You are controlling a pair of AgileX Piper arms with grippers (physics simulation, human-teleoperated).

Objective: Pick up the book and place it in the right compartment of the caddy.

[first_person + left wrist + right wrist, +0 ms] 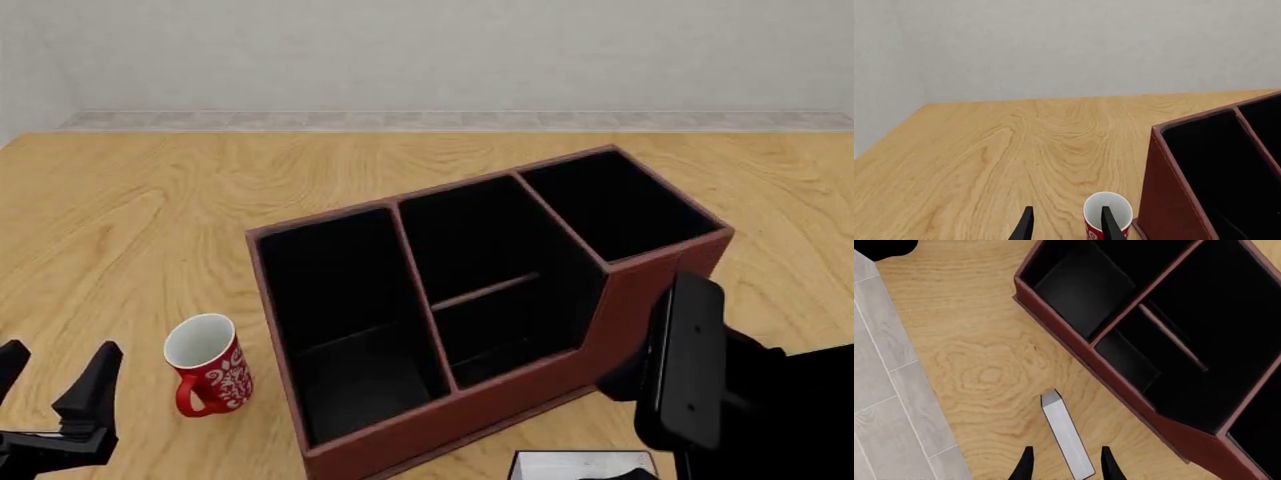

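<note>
Only a sliver of the book [583, 464] peeks out at the near edge, right of centre, near the caddy [638, 300] (cover's hidden). The right gripper [1065, 464] hangs over it, fingers apart, straddling its white pages. The left gripper [1065, 225] idles open beside the red mug [208, 362]. Wooden table [160, 220], grey wall.

Bare simulated room, no particular trade or home use evident; a wood-grain table [160, 190] fills most of the front view. Behind it a plain pale wall [427, 50] w/ a tiled strip along its base; grey floor tiles [887, 380] beside the table edge.
</note>
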